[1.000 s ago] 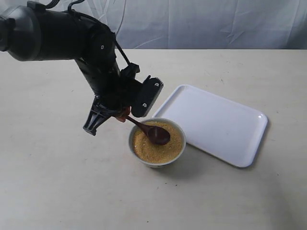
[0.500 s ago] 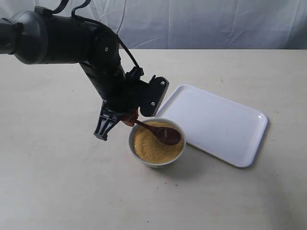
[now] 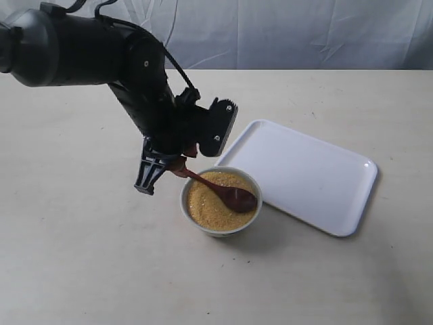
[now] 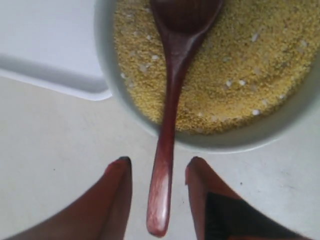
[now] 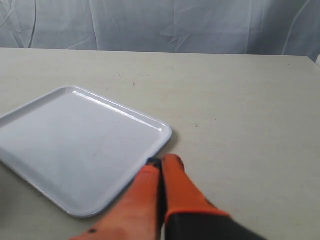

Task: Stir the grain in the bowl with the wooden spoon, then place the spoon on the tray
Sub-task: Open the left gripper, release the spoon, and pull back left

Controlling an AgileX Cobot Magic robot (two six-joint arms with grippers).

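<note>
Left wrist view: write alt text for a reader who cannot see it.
A wooden spoon lies with its head in golden grain in a white bowl, its handle crossing the rim and ending between the two fingers of the left pincer. A corner of the white tray shows beside the bowl on the table.

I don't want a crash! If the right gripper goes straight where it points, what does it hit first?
Probably the tray, its rounded corner just ahead of the right gripper; height is unclear, so it might pass over.
</note>
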